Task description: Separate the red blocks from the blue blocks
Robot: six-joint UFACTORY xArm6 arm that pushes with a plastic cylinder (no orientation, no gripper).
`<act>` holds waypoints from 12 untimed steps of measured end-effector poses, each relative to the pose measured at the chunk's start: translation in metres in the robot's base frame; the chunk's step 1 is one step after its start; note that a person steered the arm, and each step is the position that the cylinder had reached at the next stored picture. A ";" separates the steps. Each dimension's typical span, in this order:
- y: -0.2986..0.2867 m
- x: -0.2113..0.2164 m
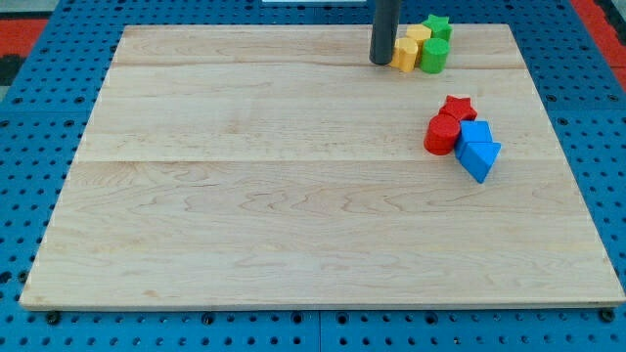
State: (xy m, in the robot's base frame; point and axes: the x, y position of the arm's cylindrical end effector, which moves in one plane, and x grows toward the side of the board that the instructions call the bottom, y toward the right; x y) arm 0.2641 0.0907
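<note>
A red star block (457, 107) and a red cylinder block (441, 135) sit at the view's right, touching each other. A blue cube block (476, 133) and a blue triangular block (479, 157) lie right against them on their right and lower side. My tip (380, 62) is the lower end of a dark rod near the view's top, well above and to the left of the red and blue cluster. It stands just left of a yellow block, close to touching it.
A group of other blocks sits at the view's top right: two yellow blocks (406, 54) (420, 36), a green cylinder (434, 55) and a green star (437, 25). The wooden board (245, 196) lies on a blue perforated table (20, 196).
</note>
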 end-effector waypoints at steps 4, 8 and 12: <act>0.080 0.034; -0.047 0.155; 0.101 0.190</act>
State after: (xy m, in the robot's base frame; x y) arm 0.4545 0.1913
